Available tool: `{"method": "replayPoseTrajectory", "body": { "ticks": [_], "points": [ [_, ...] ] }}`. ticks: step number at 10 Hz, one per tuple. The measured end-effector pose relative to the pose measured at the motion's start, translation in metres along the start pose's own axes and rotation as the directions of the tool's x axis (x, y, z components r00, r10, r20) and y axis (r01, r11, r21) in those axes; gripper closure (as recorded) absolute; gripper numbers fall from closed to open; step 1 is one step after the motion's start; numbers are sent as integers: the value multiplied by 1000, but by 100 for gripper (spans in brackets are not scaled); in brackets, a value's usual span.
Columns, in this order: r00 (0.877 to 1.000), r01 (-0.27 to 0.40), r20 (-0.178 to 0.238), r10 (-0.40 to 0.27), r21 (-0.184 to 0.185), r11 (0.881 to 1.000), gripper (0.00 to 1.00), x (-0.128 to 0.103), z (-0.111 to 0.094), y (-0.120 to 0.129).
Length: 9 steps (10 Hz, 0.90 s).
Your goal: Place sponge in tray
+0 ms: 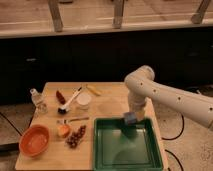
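Over back part of tray (119, 151), just inside rim: gripper (129, 122) clamped on sponge (131, 117). Carry looks basically done imo, only lowering + letting go left

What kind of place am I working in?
Probably a kitchen-style workspace: wooden table, white-handled dish brush, round orange bowl. The gripper holds the blue-grey sponge over the dark-green plastic tray.

Blue-grey sponge (130, 118) in pincer (129, 123) above dark-green tray (125, 151); orange bowl (34, 142), tan table (108, 107)
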Motion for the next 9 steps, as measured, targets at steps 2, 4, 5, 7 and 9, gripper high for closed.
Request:
{"method": "replayPoseTrajectory", "body": {
  "ticks": [2, 4, 5, 7, 9],
  "points": [
    [1000, 19, -6, -19, -3, 1000, 97, -6, 2, 8],
    [999, 33, -7, -33, -1, 999, 97, -11, 3, 9],
    [999, 43, -8, -43, -2, 999, 97, -13, 4, 11],
    [998, 57, -14, -57, -8, 998, 97, -15, 6, 14],
    [997, 75, -13, -75, -9, 997, 97, -20, 8, 16]
  ]
}}
